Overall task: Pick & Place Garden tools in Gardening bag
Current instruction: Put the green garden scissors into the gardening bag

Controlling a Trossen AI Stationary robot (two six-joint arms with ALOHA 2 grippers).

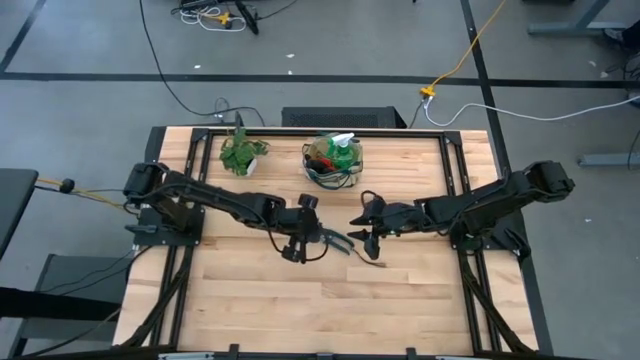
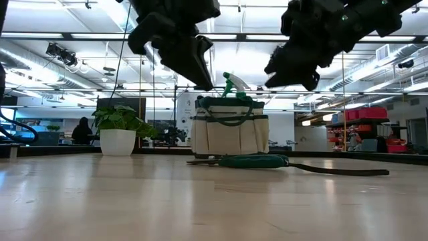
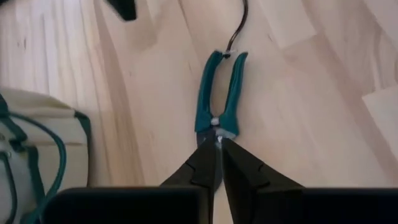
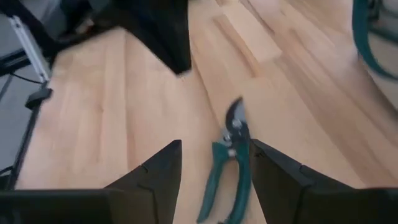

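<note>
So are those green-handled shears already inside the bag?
No, the pruning shears lie flat on the table in front of the gardening bag, with both claws up above them.

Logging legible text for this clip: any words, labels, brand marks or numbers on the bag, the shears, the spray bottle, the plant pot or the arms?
None can be read.
Gardening bag: plain canvas, no print visible.
Pruning shears: no marking on the teal handles.
Spray bottle: label not legible.
White plant pot: blank.
Left gripper and right gripper: no lettering visible.
Signs in the room behind: too small to read.
</note>
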